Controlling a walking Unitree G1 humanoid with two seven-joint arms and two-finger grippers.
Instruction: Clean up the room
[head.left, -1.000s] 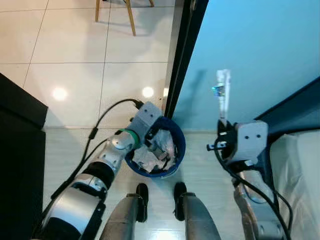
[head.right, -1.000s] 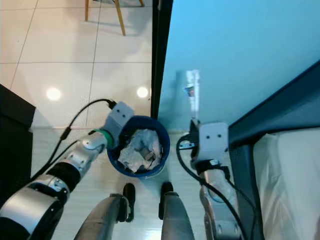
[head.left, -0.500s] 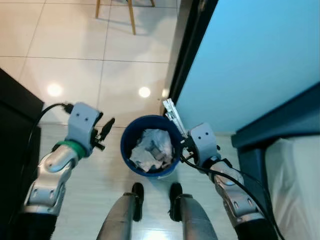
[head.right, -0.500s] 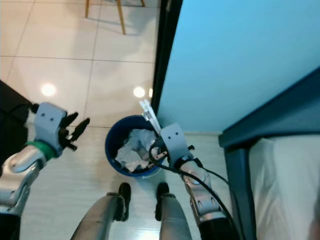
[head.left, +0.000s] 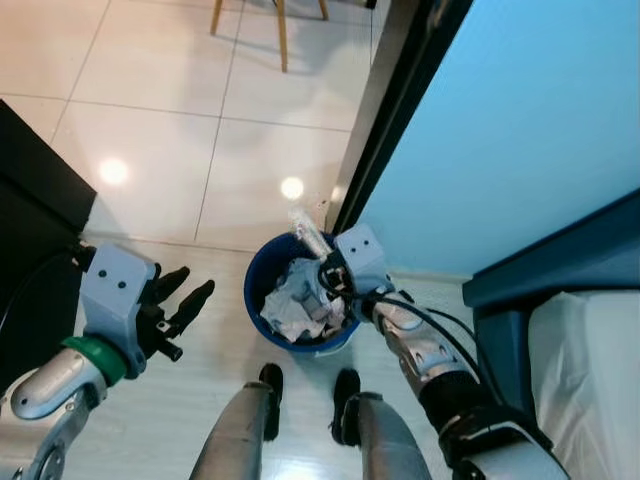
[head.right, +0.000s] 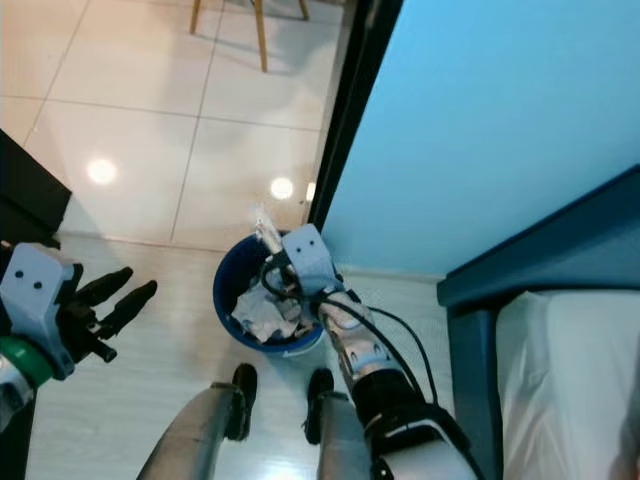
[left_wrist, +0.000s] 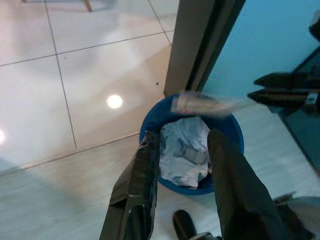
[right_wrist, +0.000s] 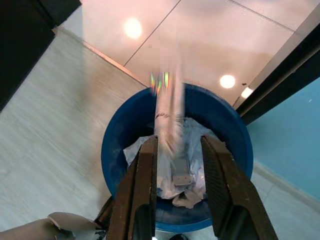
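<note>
The long pale plastic wrapper between the right claw's fingers is motion-blurred, its print unreadable. Crumpled white paper hides the round blue bin's bottom. At twelve o'clock, wooden chair legs are cut off by the edge.

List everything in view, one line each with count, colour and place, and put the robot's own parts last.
Bin: one, blue, on the floor in front of the robot's feet, beside the door frame.
Crumpled paper: a heap, white, inside the bin.
Wrapper: one, pale and blurred, over the bin at the right pincer's fingers.
Chair legs: three, wooden, on the tiles beyond.
Wall: one, light blue, on the robot's right.
Cabinet: one, black, on the robot's left.
Bed: one, white with a dark blue frame, far right.
Left pincer: one, black, open, left of the bin.
Right pincer: one, black, open, over the bin.
Feet: two, black, below the bin.
</note>
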